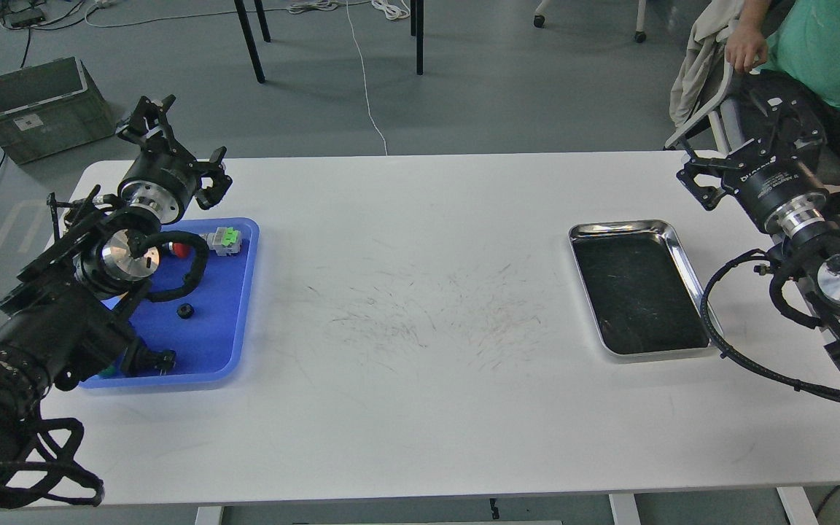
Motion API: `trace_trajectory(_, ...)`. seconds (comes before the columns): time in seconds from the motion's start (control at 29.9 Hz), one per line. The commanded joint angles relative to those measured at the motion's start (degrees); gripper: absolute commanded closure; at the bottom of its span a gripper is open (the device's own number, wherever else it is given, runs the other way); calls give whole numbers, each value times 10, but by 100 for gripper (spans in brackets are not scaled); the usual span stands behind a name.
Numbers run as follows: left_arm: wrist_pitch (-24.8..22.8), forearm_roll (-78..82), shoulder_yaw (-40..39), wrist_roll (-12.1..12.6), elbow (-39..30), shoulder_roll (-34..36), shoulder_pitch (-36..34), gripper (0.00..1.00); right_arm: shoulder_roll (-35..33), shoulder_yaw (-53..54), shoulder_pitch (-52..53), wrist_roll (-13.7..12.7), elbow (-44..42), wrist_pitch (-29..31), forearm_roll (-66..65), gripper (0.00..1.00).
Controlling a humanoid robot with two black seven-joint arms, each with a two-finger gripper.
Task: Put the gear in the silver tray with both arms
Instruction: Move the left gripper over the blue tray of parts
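Note:
The silver tray (685, 271) lies on the right side of the white table, its dark base bare. A small black round part, apparently the gear (185, 311), rests in the blue tray (246, 292) at the left. My left gripper (183, 144) hovers over the blue tray's far edge, well above and behind the gear; its claws are spread apart with nothing between them. My right gripper (730, 146) hangs beyond the silver tray's far right corner, also open and holding nothing.
The blue tray also holds a grey connector with a green cap (226, 240), a red piece (181, 250) and a black part (152, 360). A seated person (821, 44) is at the back right. A grey crate (37, 106) stands on the floor back left.

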Motion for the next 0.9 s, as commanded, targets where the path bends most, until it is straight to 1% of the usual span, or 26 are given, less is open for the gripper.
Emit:
trace_trajectory(0.0,0,1,1,0,0,2,-1,2,0,-1,-1,0,-1,0,0,1)
trace_trajectory(0.33,-2,-3,-1,-2,2,4,0,2,0,-2,-1,0,0,0,0,1)
trace_trajectory(0.47,-14,3,2,0,12,5,0,2,0,-1,1,0,2,0,0,1)
trace_trajectory(0.57,-23,13,24,3,5,9,-3,2,-1,-2,2,1,2,-1,0,1)
trace_trajectory(0.67,-17,38,56,4,0,22,-14,2,-3,-2,2,1,0,-1,0,1)
trace_trajectory(0.74,-15,68,68,9,-17,45,-29,2,-7,-3,2,0,0,0,0,1)
trace_trajectory(0.87,-15,147,114,12,-95,98,-39,2,-16,-3,0,-1,3,0,0,1)
